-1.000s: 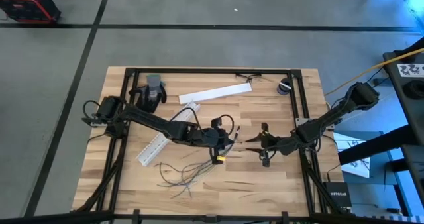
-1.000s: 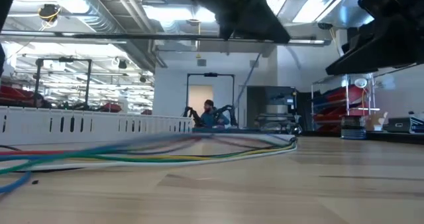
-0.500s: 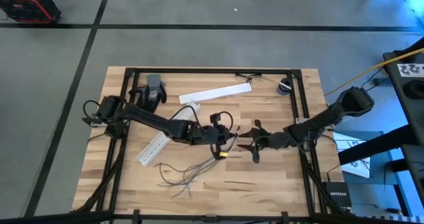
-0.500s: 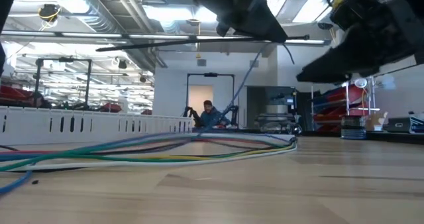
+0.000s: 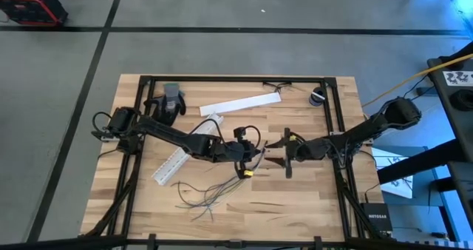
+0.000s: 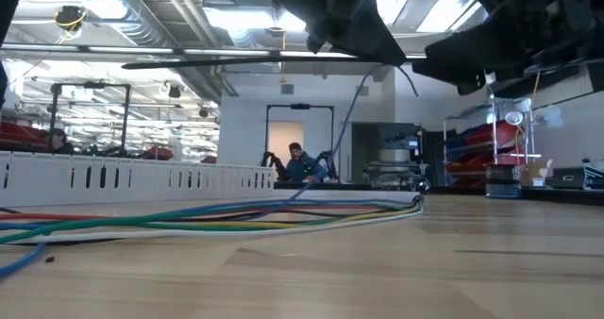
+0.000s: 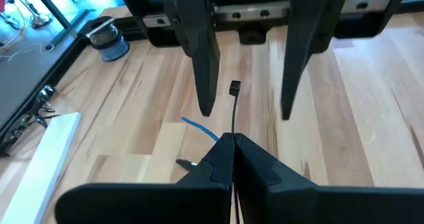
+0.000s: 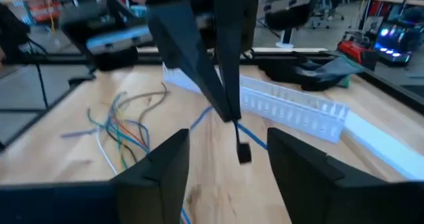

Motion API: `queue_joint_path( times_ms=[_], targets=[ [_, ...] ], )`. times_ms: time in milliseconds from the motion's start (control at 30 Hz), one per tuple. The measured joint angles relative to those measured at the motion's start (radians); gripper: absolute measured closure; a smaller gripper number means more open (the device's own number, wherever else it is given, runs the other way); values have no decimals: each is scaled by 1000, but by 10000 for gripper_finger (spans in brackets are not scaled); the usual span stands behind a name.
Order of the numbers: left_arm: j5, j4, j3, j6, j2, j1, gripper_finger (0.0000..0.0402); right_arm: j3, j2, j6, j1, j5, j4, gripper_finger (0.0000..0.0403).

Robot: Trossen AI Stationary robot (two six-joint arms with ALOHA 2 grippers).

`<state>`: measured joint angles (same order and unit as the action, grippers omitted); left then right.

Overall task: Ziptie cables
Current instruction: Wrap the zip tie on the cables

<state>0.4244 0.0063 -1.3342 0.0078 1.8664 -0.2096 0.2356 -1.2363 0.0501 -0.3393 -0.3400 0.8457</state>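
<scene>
Left gripper [image 7: 232, 144] clamped tight on a black ziptie [image 7: 234, 108], head end sticking up toward the right gripper [image 5: 283, 149]. Right gripper sits mid-table facing it, fingers [image 7: 202, 65] apart around the tie's head, nothing held. Cables [image 5: 207, 192] lie loose on the table on the left arm's side, near the front edge; a blue wire [image 7: 199, 128] runs up to the left gripper. Right gripper should centre on the head, close squarely, avoid pinching the blue wire.
</scene>
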Motion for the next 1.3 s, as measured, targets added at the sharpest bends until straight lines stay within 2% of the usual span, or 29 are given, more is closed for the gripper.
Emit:
queue_joint_path(
  times_ms=[200,500,867,967,1100,1200,1300],
  targets=[
    [0,-1,0,-2,0,0,401,0,3,-7,0,11,3,265],
    [-2,5,0,-11,0,0,401,0,3,-34,0,-2,-10,390],
    [-2,3,0,-18,0,0,389,0,3,-37,0,-4,-9,397],
    [-6,-23,-4,-19,0,0,369,0,3,-40,0,-4,-9,399],
    [-12,-169,-63,-51,1,1,324,5,3,-59,0,-4,-18,400],
    [-13,-313,-138,-58,1,-4,287,59,3,-82,0,-7,-132,400],
    [-13,-465,-207,-59,1,-12,259,171,2,-100,9,-6,-371,401]
  ],
)
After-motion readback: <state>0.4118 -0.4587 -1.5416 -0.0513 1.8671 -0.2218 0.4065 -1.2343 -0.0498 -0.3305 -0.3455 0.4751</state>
